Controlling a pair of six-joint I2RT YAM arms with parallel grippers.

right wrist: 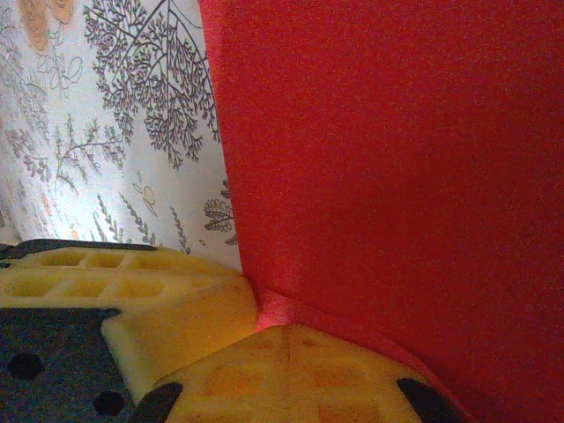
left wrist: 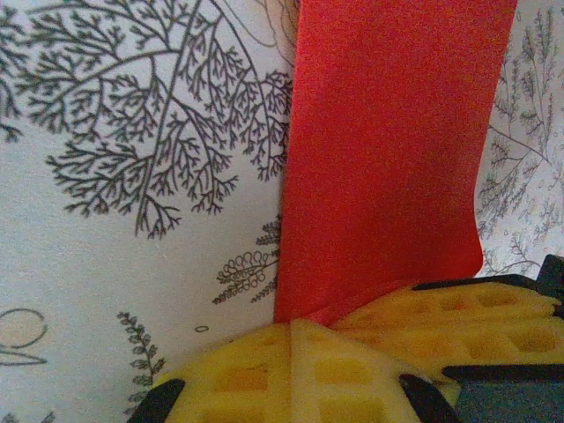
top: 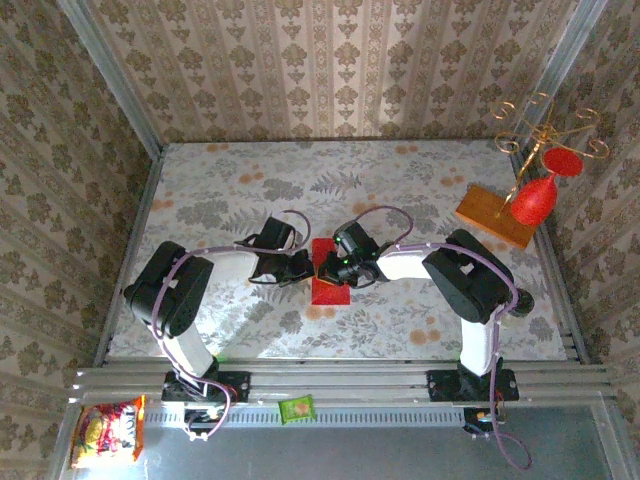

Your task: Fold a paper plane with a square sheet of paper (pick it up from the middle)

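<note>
Thin bright red sheet of paper (top: 330,288), seen as a narrow rectangle, lies at the centre of the pale floral-print surface (top: 420,310) between the 2 arms. The left end effector (top: 306,266) and right end effector (top: 322,270) are each clamped on the sheet, yellow ridged fingers (left wrist: 264,370) pressed together. Beige damask wallpaper (top: 330,60) covers 3 walls. An orange-brown wooden board (top: 497,215) sits far right.

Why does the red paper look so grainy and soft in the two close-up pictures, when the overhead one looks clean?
Top external view: unevenly lit, glare on the table's lower left, the red paper small but crisp-edged. Left wrist view: the paper is speckled with noise, the tool's yellow fingers are soft from closeness, and the tablecloth print is sharp. Right wrist view: the same grain, with a faint shadow at the paper's pinched corner.
</note>
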